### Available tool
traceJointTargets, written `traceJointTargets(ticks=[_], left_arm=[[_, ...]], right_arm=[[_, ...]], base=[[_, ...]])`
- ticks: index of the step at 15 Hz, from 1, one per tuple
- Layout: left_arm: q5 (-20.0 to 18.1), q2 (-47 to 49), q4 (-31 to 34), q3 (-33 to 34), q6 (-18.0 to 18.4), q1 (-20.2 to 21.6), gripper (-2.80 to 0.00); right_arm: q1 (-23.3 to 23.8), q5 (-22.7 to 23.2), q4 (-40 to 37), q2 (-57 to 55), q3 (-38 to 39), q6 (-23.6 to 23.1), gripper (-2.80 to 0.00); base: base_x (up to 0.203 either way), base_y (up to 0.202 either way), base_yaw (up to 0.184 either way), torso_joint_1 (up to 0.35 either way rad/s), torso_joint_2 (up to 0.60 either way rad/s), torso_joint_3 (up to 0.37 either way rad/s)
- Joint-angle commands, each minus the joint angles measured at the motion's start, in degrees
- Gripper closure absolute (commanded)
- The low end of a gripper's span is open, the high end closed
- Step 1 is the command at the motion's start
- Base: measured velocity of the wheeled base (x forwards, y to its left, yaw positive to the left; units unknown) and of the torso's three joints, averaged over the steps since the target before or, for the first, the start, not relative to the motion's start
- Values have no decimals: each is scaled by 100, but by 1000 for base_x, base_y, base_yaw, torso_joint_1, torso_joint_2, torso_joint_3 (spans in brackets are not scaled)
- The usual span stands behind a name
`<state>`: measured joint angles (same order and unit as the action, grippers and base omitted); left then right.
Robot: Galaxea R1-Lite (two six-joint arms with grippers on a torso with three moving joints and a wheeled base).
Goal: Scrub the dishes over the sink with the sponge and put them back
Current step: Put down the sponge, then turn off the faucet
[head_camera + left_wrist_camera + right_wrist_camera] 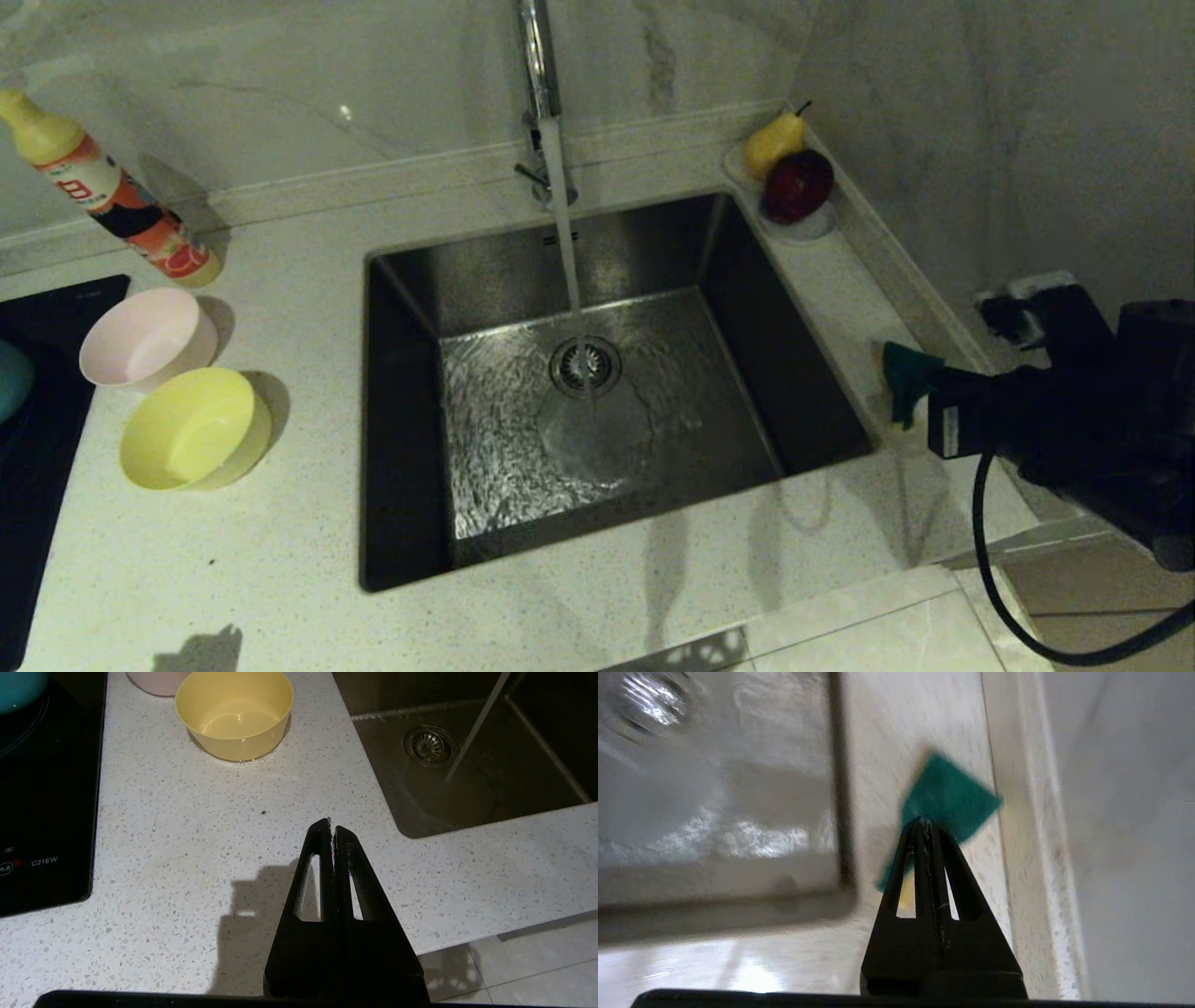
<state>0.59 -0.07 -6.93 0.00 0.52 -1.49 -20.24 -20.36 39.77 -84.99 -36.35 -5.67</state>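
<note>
Here, the right gripper (pixel 928 822), fingers pressed together and empty, hovers over the green sponge (pixel 948 797) on the counter (pixel 579 616) right of the sink (pixel 411 280). Left gripper (pixel 331 828), likewise closed, hangs near the yellow bowl (pixel 233 716).

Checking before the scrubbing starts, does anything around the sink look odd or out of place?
The tap is running into the empty sink, with no dish under it. The detergent bottle stands upright on the counter. Nothing looks spilled or broken.
</note>
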Motion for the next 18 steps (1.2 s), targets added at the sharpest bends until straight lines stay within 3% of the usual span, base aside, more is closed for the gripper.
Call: traceJointTargets(ticks=[1,5,9,13,18], left_arm=[[2,-10,-9,229,0,-1,0],[2,-10,-10,229,0,-1,0],[2,-10,-9,229,0,-1,0],[2,-10,-10,229,0,-1,0],[2,-10,-10,229,0,-1,0]], right_arm=[[-234,114,35,658,40,-10,0],[-610,668,9,1865,528,-109,0],[-655,1281,-46,3414,1757,-747,0],[-37,1807,-336,4694,2721,-1017,0],[830,2296,-1757,6491,3137,-748,0]], base=[[0,0,0,0,0,0],[0,0,0,0,0,0],[0,0,0,0,0,0],[0,0,0,0,0,0],[0,0,0,0,0,0]])
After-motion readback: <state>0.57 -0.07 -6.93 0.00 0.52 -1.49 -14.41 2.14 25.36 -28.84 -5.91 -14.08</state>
